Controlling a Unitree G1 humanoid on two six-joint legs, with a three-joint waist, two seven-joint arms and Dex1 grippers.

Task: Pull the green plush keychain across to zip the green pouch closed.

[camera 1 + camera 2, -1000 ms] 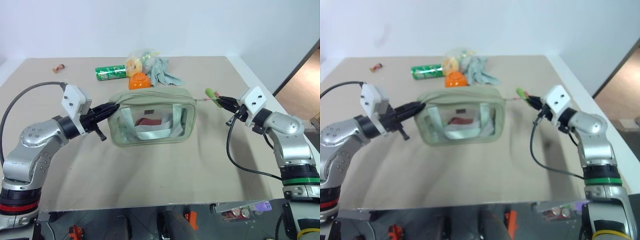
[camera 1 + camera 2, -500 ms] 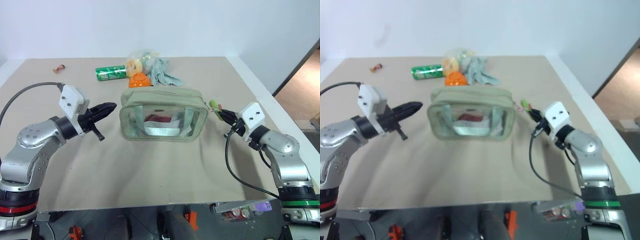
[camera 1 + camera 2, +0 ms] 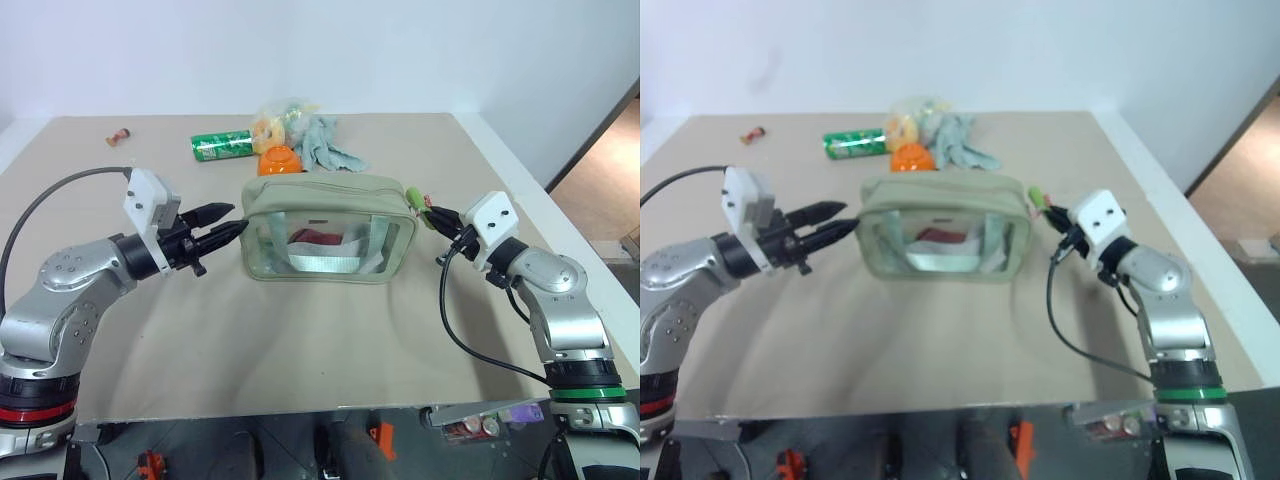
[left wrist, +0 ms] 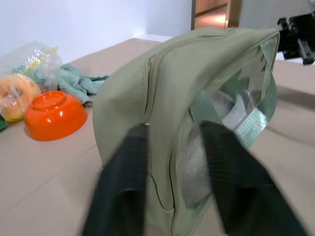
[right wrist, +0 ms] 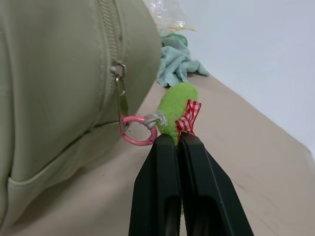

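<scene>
The green plush keychain [image 5: 176,107] was pinched by the right hand [image 5: 178,140] beside the green pouch [image 3: 330,230]; the left hand [image 3: 222,224] was spread at the pouch's other end.

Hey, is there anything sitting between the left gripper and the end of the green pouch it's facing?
Nothing visible. The left gripper is open right at the near end of the green pouch, with only bare table beneath. The orange bowl sits behind the pouch, off that line.
</scene>
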